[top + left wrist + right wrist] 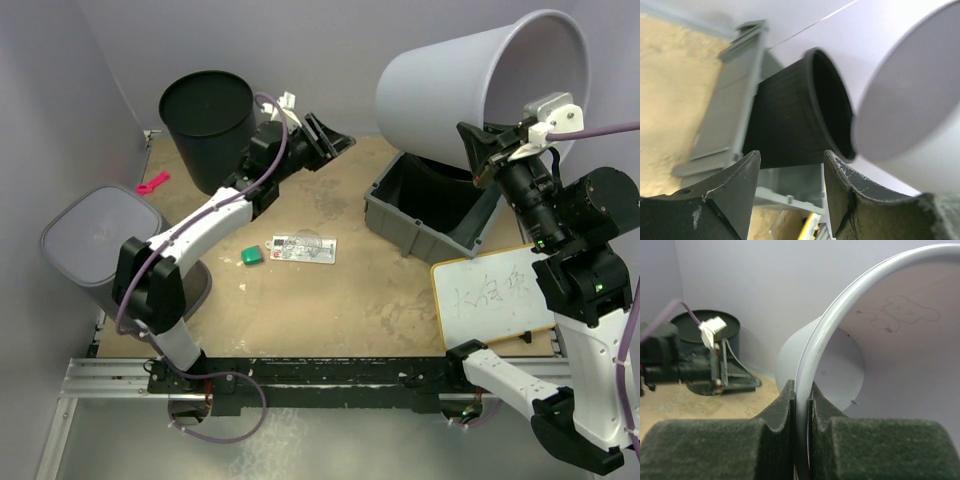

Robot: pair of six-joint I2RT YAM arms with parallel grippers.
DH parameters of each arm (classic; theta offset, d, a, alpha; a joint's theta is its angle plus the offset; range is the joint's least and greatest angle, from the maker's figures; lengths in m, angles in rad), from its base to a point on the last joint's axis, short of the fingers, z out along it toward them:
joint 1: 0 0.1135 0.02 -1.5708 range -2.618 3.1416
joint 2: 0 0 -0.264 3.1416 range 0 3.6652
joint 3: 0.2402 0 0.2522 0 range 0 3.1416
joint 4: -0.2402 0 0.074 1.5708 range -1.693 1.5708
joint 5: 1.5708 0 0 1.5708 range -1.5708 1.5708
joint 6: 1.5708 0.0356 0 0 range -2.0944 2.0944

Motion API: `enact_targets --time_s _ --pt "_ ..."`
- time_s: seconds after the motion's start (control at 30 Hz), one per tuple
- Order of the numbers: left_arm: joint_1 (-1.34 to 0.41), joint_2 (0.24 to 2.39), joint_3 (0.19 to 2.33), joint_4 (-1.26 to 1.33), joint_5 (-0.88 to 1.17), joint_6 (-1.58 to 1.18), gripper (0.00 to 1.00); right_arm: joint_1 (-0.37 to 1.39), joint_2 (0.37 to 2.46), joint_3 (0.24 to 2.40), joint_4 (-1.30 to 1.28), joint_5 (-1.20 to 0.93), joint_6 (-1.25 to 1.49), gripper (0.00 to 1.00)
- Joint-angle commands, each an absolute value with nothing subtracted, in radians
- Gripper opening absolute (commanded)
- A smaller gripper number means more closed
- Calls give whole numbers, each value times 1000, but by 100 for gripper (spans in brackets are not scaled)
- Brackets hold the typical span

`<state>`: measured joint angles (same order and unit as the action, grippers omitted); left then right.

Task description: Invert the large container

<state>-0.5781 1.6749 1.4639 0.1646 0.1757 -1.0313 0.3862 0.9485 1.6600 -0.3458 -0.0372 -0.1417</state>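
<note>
Top external, table (380, 300): tan board top, both arms reaching out over it.
Large container (450, 85): pale bucket, off the table, tipped on its side, mouth up and to the right, base to the left. It hangs over the grey bin (400, 225). Not upside down.
Black bucket (210, 125): upright, far left corner.
Lidded tub (100, 235): grey, at the left edge.
Whiteboard (490, 295): flat, near right, with writing on it.
Black pot (790, 125): upright in the grey bin, per left wrist.
Right gripper (801, 390): clenched on the large container's rim, one finger inside and one outside.
Left gripper (335, 140): fingers spread, nothing between them, in the air between the black bucket and the large container.
Clear packet (303, 248): mid-table, green piece (251, 256) just left of it.
</note>
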Motion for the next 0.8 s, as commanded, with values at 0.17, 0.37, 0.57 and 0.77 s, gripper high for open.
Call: enact_targets --time_s 0.17,0.37,0.57,0.77 --pt "-578 1859 1414 245 242 -1061 50 390 936 1686 -184 -63 -135 0" --pt "-581 1972 1473 265 263 -1049 50 390 935 1683 -198 -67 -135 0" --pt "-608 2047 1483 367 377 -1086 49 390 946 1682 -210 -71 -134 0" --pt "-670 2058 1450 384 412 -1087 48 390 952 1666 -201 -74 -133 0"
